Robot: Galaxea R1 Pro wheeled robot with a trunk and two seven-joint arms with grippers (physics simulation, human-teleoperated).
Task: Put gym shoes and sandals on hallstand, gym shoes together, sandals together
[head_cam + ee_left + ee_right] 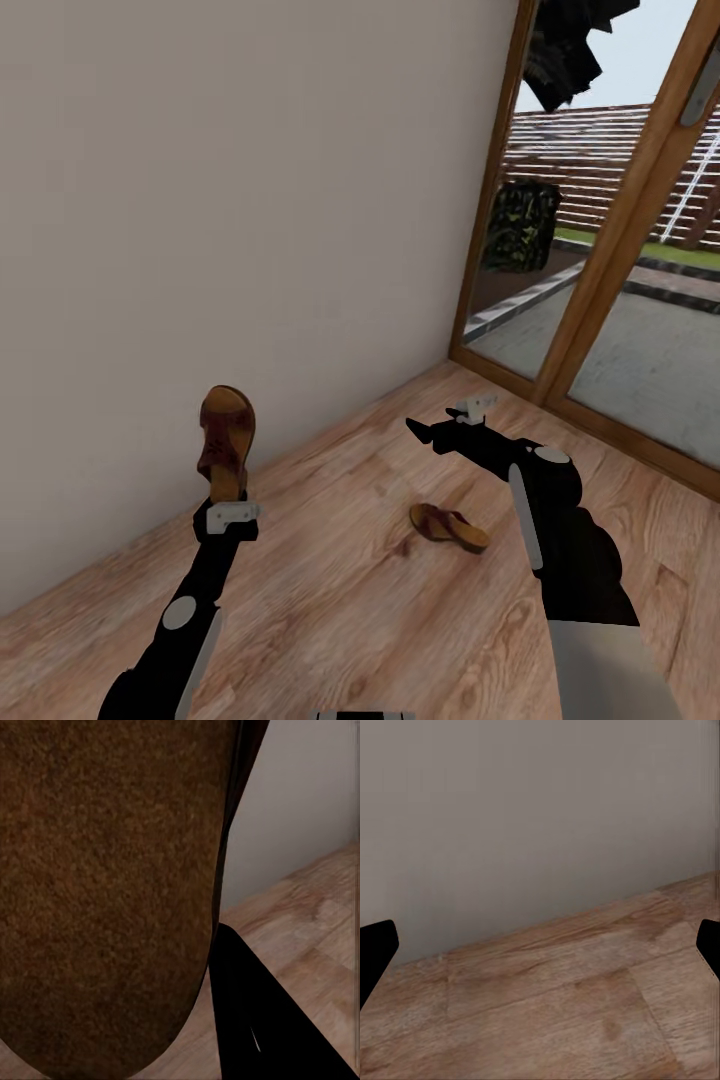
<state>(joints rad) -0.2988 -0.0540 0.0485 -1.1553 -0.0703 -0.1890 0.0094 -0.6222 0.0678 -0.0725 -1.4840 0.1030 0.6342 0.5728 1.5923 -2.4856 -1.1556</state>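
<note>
My left gripper (pixel 228 497) had its jaws closed on one sandal (pixel 226 442), held upright by its heel end. It looked light, flat and stiff. The second sandal (pixel 449 526) lay on the corridor floor (pixel 350 600) below my wide-open, empty right gripper (pixel 440 428); a pinch across its sole edge seemed best.

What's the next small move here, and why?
Probably lower the open right gripper toward the sandal on the floor: it lies just below that gripper, while the left gripper already holds the other sandal upright.
</note>
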